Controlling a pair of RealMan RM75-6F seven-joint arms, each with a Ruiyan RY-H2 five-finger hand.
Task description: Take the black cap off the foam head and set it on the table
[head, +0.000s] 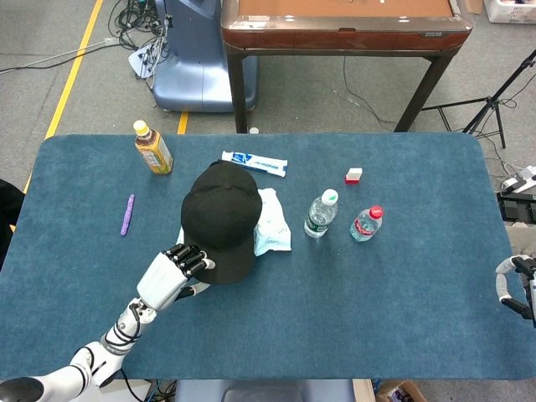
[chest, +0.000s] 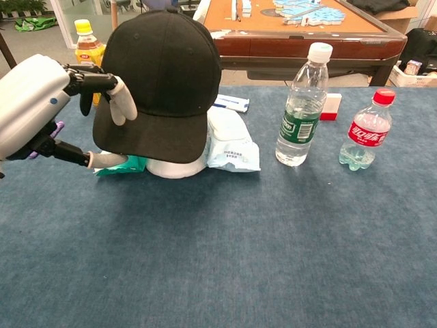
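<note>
The black cap (head: 220, 219) (chest: 164, 75) sits on the white foam head (chest: 174, 169), of which only the base shows under the brim. My left hand (head: 172, 275) (chest: 34, 102) pinches the brim's left edge, fingers (chest: 116, 102) on top and thumb underneath. The brim is tipped up a little on that side. At the table's right edge, only part of my right hand (head: 515, 289) shows, away from everything; whether it is open or closed is unclear.
A white packet (head: 272, 222) (chest: 232, 140) lies against the head, with a teal packet (chest: 126, 164) under the brim. To the right stand a clear bottle (head: 320, 213) (chest: 300, 106) and a red-capped bottle (head: 366, 224). A tea bottle (head: 152, 148), purple pen (head: 127, 214) and tube (head: 255, 162) lie behind.
</note>
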